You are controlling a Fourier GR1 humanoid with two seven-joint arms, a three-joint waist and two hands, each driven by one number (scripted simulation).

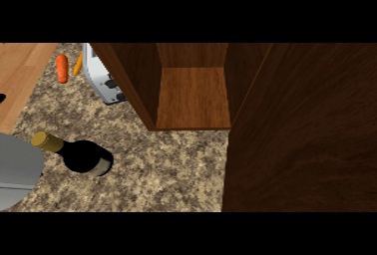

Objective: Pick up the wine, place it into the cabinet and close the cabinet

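The wine bottle [83, 156] stands on the speckled counter at the lower left, dark with a gold-capped neck [47, 142]. The dark wooden cabinet [193, 94] is open behind it, its shelf bare. The cabinet door [302, 129] stands swung out and fills the right side of the view. My left forearm [16, 169] comes in at the left edge, right beside the bottle's neck. Only a black sliver of my left hand [1, 98] shows at the edge. My right hand is out of sight.
A white toaster [103, 79] sits at the back left against the cabinet's side. Beside it lie a carrot [62, 68] and another orange piece [77, 63]. A light wooden surface [22, 74] covers the far left.
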